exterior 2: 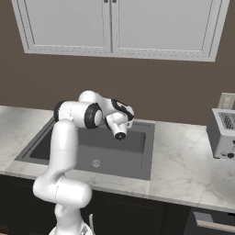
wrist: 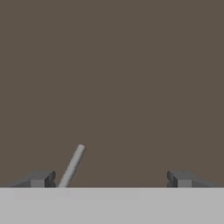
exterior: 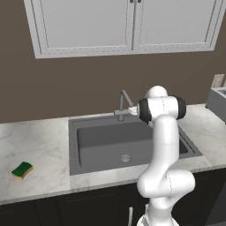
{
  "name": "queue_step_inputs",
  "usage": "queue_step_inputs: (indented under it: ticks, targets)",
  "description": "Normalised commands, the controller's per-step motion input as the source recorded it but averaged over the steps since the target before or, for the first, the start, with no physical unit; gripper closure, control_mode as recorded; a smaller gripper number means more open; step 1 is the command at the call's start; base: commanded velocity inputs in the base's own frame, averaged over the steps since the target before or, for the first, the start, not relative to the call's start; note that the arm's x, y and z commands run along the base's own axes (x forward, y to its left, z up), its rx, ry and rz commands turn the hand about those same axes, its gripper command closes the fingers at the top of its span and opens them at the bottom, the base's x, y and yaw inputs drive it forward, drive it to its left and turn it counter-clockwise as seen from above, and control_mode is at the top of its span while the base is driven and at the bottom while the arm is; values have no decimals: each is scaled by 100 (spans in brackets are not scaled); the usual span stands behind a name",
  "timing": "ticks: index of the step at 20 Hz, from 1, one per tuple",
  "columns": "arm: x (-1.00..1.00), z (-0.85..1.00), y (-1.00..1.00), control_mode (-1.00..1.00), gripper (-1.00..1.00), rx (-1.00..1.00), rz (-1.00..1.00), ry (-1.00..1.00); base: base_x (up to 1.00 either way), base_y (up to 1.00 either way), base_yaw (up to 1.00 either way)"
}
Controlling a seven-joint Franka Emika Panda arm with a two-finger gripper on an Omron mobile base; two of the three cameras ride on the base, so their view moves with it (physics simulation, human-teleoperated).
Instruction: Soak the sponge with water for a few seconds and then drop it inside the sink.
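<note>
Sponge sits green side up near the tabletop's front left edge, well apart from the sink. Over by the faucet at the basin's back rim, the gripper faces the brown wall, jaws spread wide with nothing between them.

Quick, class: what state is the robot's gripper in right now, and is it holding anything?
Gripper: open, jaws wide apart, holding nothing.
</note>
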Motion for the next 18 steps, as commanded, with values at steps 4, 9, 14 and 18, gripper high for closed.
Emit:
queue_step_inputs:
  ticks: [4,9,14,18]
  targets:
    - [13,-58,-85,-100,-100,0,-5,0,0,0,0]
    - [1,-92,-87,-100,-100,3,-7,1,0,0,0]
    - [0,-72,-74,-100,-100,4,-5,0,0,0,0]
    - [-3,21,-39,-100,-100,9,0,3,0,0,0]
